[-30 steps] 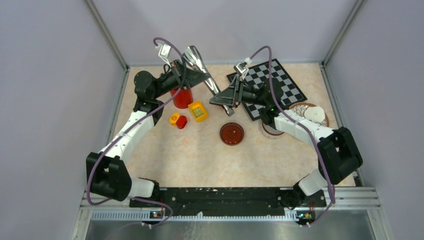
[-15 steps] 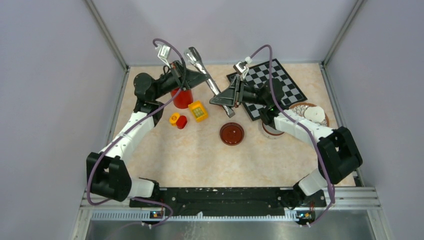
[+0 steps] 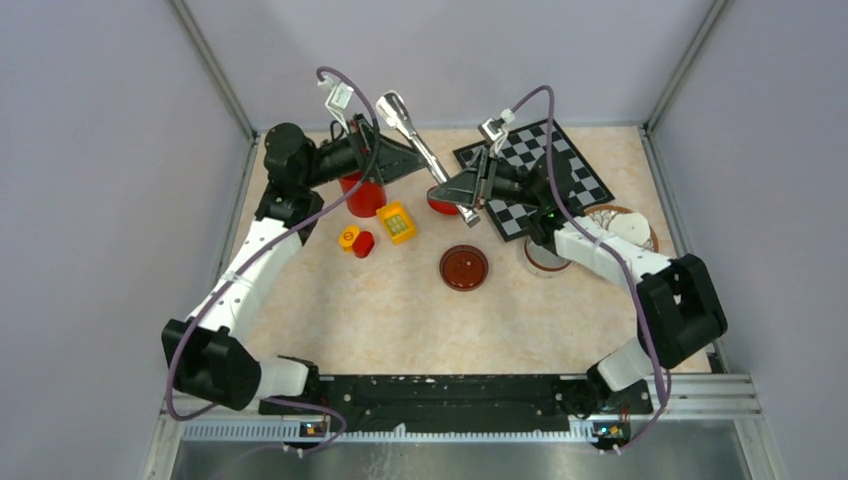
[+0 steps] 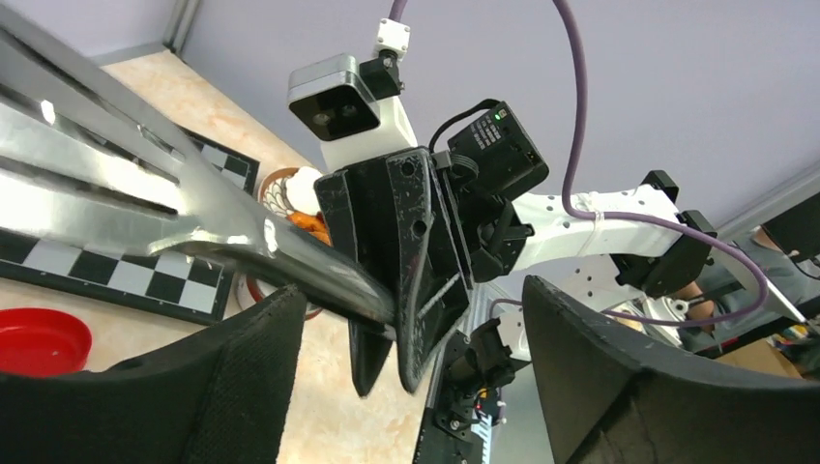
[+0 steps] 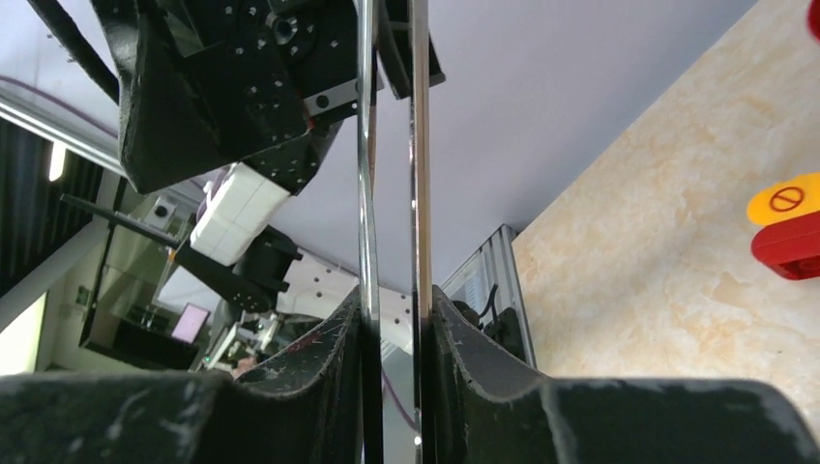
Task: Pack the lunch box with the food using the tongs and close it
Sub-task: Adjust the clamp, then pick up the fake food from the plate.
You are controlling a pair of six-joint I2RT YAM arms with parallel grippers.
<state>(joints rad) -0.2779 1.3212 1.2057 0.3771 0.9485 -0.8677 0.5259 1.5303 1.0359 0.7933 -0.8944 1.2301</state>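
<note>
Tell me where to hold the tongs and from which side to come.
Grip the tongs on the slim handle stretch, away from the broad slotted tips, coming side-on with one finger on each arm, as the right gripper does; squeezing should then close the tips.

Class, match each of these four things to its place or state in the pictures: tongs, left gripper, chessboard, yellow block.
Things:
1. tongs
2. left gripper
3. chessboard
4. yellow block

Places and states:
A. open, holding nothing
B. at the back, right of centre
C. clamped in the right gripper
D. next to the red cup

Pairs: 1-C, 2-A, 3-B, 4-D
</note>
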